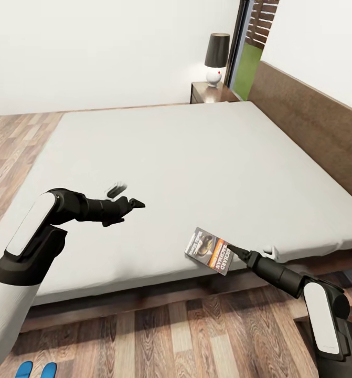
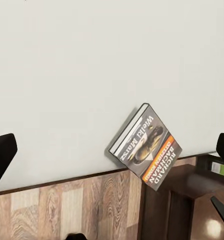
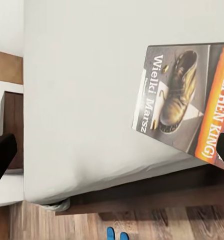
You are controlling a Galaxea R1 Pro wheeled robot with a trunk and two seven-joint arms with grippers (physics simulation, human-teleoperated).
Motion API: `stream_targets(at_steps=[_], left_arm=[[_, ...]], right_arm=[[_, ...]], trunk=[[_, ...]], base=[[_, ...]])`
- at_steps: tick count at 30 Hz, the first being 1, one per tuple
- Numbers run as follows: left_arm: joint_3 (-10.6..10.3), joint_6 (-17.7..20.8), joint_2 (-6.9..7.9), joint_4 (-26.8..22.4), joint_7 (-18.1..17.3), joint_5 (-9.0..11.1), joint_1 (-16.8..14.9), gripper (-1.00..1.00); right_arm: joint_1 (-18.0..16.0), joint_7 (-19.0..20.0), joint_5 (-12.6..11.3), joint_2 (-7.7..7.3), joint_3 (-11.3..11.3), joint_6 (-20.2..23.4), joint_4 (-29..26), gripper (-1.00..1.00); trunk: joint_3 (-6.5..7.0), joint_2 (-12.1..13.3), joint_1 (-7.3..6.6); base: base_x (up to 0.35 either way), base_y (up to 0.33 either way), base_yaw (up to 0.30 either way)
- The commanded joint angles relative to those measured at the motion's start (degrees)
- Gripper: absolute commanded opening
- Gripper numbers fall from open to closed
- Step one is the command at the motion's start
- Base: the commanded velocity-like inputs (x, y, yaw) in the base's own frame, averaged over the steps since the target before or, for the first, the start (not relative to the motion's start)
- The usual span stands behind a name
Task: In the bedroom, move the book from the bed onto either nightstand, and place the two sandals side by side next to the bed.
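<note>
Right claw (image 1: 237, 251) sits at the near edge of the bed (image 1: 160, 157), one dark finger at the right-hand corner of the book (image 1: 210, 251); whether its fingers are spread or pinched on that corner I cannot tell. In the right wrist view one finger (image 3: 1, 157) shows at each side of the frame, with the right one overlapping the cover.

Outward from there, the book lies tilted, half over the mattress edge above the dark frame. It looks thin, light and fairly stiff, with a glossy cover likely to slip; a grip across the overhanging corner seems best.

Left claw (image 1: 124, 196) hovers over the mattress with fingers apart, holding nothing. Beyond, the nightstand (image 1: 210, 93) carries a lamp (image 1: 216, 59). Both sandals (image 1: 36, 369) lie on the floor (image 1: 160, 336).
</note>
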Motion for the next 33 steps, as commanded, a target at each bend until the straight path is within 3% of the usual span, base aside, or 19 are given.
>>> stream_targets(at_steps=[1, 19, 24, 28, 29, 33], left_arm=[[0.0, 0.1, 0.03, 0.0, 0.5, 0.5, -0.1, 1.0], [-0.1, 0.2, 0.22, 0.0, 0.5, 0.5, 0.5, 1.0], [-0.2, 0.3, 0.12, 0.0, 0.3, 0.5, 1.9, 1.0], [-0.1, 0.3, 0.09, 0.0, 0.2, 0.5, 3.1, 1.0], [0.0, 0.3, 0.14, 0.0, 0.2, 0.5, 4.2, 1.0], [0.0, 0.3, 0.19, 0.0, 0.1, 0.5, 5.2, 1.0]], right_arm=[[0.0, 0.6, 0.5, 0.01, -0.1, 0.2, 0.0, 1.0], [0.1, 0.2, -0.4, 0.48, -0.1, 0.2, 0.4, 1.0], [0.5, -0.4, -0.4, 1.51, -0.4, 0.2, 3.1, 1.0], [1.0, -0.9, -0.4, 1.93, -1.9, 0.2, 5.7, 1.0], [1.3, -1.2, -0.4, 2.12, -3.3, 0.2, 7.3, 1.0], [1.4, -1.3, -0.5, 2.19, -4.1, 0.2, 8.2, 1.0]], trunk=[[0.06, 0.0, 0.0], [1.72, 0.0, 0.0], [2.18, 0.0, 0.0], [2.55, 0.0, 0.0], [2.64, 0.0, 0.0], [3.01, 0.0, 0.0]], base=[[-0.009, 0.0, 0.0], [-0.002, 0.0, 0.0], [0.0, 0.0, 0.0], [0.0, 0.0, 0.0], [0.0, 0.0, 0.0], [0.0, 0.0, 0.0]])
